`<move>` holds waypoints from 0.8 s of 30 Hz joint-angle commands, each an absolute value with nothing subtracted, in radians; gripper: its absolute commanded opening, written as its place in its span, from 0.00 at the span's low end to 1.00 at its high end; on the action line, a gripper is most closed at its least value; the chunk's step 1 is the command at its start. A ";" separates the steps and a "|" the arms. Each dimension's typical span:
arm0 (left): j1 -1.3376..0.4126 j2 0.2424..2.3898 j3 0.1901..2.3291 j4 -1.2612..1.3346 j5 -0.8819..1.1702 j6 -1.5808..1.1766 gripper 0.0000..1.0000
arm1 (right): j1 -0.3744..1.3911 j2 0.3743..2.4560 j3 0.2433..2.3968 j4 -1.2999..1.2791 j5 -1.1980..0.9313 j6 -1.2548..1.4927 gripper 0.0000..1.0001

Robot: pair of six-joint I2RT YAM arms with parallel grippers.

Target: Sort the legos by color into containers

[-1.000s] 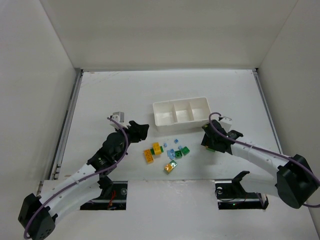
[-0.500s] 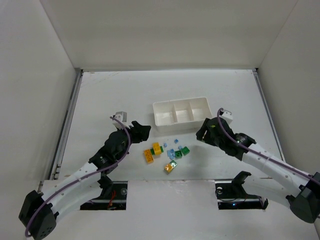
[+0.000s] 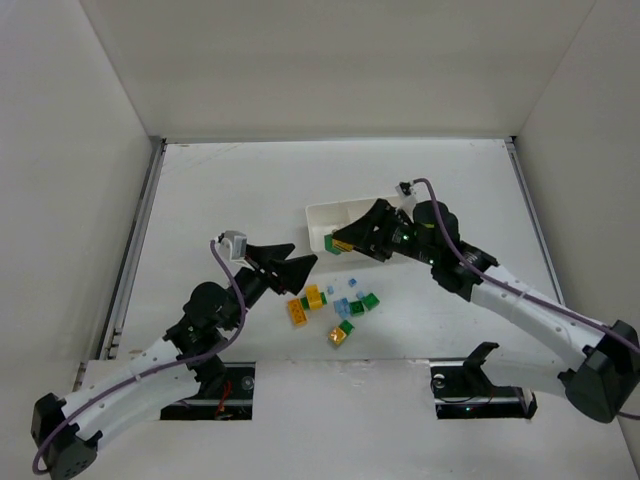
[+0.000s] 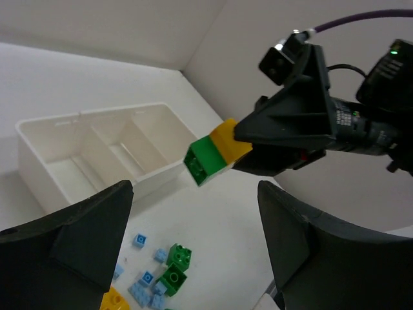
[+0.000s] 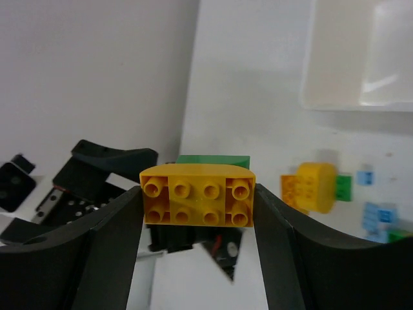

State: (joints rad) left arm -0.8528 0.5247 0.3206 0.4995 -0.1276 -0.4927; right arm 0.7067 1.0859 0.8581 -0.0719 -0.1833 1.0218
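With the right gripper point(image 5: 198, 194) clamped on the yellow brick point(image 5: 197, 201), the wide-open left gripper point(image 4: 193, 194) should close squarely on the joined green brick point(image 4: 205, 161), then twist.

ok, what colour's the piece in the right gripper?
Two-tone: yellow-orange brick stuck to a green brick. The left wrist view shows it best.

The right pincer point(image 3: 346, 241) and its brick point(image 3: 335, 244) hang across the tray's point(image 3: 325, 209) near side; the desk point(image 3: 250, 180) behind lies open.
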 commanded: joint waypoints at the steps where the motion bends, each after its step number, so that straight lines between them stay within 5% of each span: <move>1: -0.872 0.517 0.357 0.627 -0.107 -0.411 0.76 | 0.693 1.156 0.913 0.217 -0.421 1.198 0.49; 17: -0.831 0.666 0.382 0.748 -0.215 -0.586 0.75 | 0.653 1.275 0.799 0.612 -0.514 1.465 0.49; 24: -0.820 0.735 0.376 0.868 -0.109 -0.482 0.65 | 0.633 1.338 0.775 0.736 -0.569 1.551 0.48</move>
State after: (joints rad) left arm -0.8284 0.7174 0.3370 0.7391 -0.1749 -0.5358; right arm 0.6483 1.3251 0.7887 0.5682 -0.5198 1.4815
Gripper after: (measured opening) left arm 0.655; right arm 0.689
